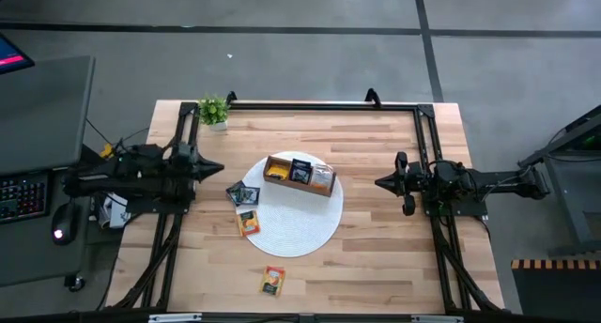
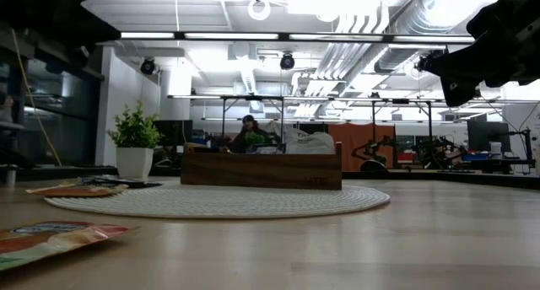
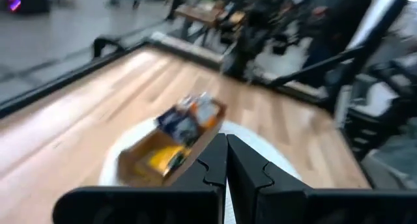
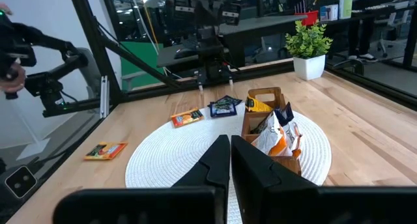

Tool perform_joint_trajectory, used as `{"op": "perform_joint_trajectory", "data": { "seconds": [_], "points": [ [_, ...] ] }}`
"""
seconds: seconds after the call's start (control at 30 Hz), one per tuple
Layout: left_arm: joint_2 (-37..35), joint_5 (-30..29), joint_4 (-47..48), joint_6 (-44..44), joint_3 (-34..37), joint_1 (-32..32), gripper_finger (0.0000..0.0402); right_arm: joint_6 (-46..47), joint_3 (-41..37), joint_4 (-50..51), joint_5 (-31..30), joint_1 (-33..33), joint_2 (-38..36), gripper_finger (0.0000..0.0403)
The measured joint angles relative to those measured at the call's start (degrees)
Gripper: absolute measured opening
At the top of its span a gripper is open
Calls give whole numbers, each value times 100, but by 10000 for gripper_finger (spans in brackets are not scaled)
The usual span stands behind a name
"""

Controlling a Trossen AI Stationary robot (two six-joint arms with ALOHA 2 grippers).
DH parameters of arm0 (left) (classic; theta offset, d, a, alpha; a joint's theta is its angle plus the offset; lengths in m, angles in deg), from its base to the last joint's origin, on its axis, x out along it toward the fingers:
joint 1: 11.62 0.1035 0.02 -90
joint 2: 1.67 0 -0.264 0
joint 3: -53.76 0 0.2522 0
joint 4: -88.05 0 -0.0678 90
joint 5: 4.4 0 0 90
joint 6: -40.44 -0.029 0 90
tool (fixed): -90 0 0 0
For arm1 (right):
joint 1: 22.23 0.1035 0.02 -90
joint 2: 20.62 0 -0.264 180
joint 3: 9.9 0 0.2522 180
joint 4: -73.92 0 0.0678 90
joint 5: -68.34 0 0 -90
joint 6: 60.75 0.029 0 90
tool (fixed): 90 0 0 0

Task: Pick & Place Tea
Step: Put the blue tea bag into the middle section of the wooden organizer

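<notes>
My right pincer (image 4: 229, 160) hangs clenched and empty, as does my left pincer (image 3: 227, 160), over the plank counter (image 1: 394, 267); beyond lies a woven round mat (image 4: 163, 160), the wooden box (image 4: 270, 134) holding upright sachets (image 4: 281, 129), flat square sachets (image 4: 223, 106) beside it, while overhead shows the orange sachet (image 1: 272, 281) lying apart near the counter's front edge

Pale wood table (image 1: 394, 257), woven white mat (image 1: 310, 231), glossy sachets (image 1: 272, 281).
</notes>
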Motion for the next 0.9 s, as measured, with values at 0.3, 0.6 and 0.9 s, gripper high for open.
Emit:
{"op": "perform_joint_trajectory", "data": {
  "seconds": [0.3, 0.6, 0.9],
  "points": [
    [1359, -145, 592, 2073, -683, 0, 1, 0, 0, -2, 0, -2, 0, 12],
    [2925, -26, 2275, 2917, -1551, 2, 1, 0, 0, -2, 0, -2, 0, 12],
    [4472, -522, 3373, 2852, -2319, 4, 1, 0, 0, -2, 0, 0, 0, 12]
  ]
}}
